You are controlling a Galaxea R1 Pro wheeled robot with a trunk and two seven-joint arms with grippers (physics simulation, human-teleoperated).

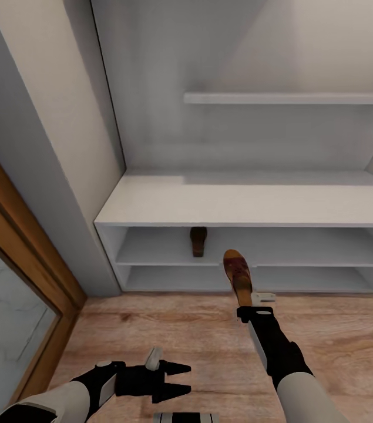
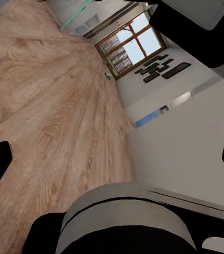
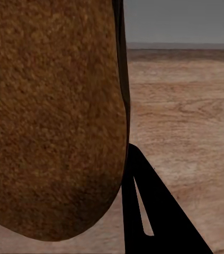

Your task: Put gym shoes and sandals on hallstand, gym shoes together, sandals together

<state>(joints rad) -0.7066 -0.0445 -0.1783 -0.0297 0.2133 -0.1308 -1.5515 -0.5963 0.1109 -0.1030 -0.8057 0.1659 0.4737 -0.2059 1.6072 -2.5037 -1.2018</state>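
A brown sandal point(image 1: 237, 271) is held clamped in the right gripper point(image 1: 251, 301) jaws, raised off the corridor floor point(image 1: 168, 329) before the hallstand point(image 1: 239, 205). The other sandal point(image 1: 198, 240) is seen on its upper open shelf. The left gripper point(image 1: 177, 380) jaws are spread, nothing gripped.

A wood-framed glass door point(image 1: 10, 305) stands at the left of the corridor beside a pale grey wall point(image 1: 45, 117). Seen from the left wrist, a far wood-framed window point(image 2: 127, 47) shows bare branches outside, with dark staggered wall shelves point(image 2: 162, 67) to one side and what may be a small blue panel point(image 2: 146, 119) nearby.
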